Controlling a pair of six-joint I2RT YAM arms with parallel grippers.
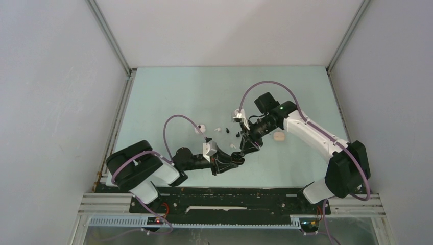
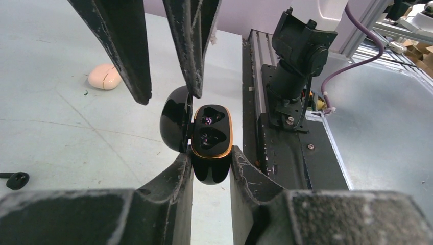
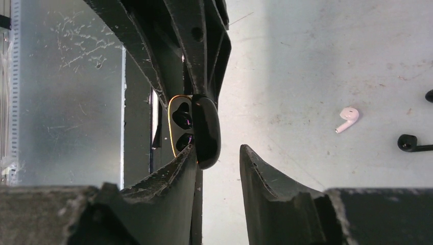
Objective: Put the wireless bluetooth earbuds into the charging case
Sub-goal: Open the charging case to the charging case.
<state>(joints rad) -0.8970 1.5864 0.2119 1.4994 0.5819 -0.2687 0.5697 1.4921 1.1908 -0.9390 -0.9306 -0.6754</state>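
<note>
At the near centre of the bench (image 1: 178,92), just ahead of the two bases, I have the black charging case (image 2: 210,140) clenched by its lower body in the left pincer (image 2: 210,162), a finger pressed on each flank. Its orange-rimmed face is turned toward the wrist camera. The lid (image 2: 175,125) stands swung open at 9 o'clock of the body. The right pincer (image 3: 218,150) straddles that lid, released: one finger touches it and the other stands clear of it. Both wells look dark and, as far as I can tell, empty. I judge the step in hand to be steadying the opened case before any bud goes in.

To do it well, I would hold the left clamp firm and low, away from the hinge. I would draw the right pincer off along the lid's plane, so that it cannot nudge the lid shut.

The loose earbuds (image 1: 217,129) lie on the bench at 10 to 12 o'clock of the case. A white earbud (image 3: 349,117) and a black earbud (image 3: 411,144) show at 3 o'clock of the right fingers.

The left arm (image 1: 189,159) reaches in low from 8 o'clock, forearm nearly flat. The right arm (image 1: 311,130) comes in from 2 o'clock, wrist pitched down onto the case.
</note>
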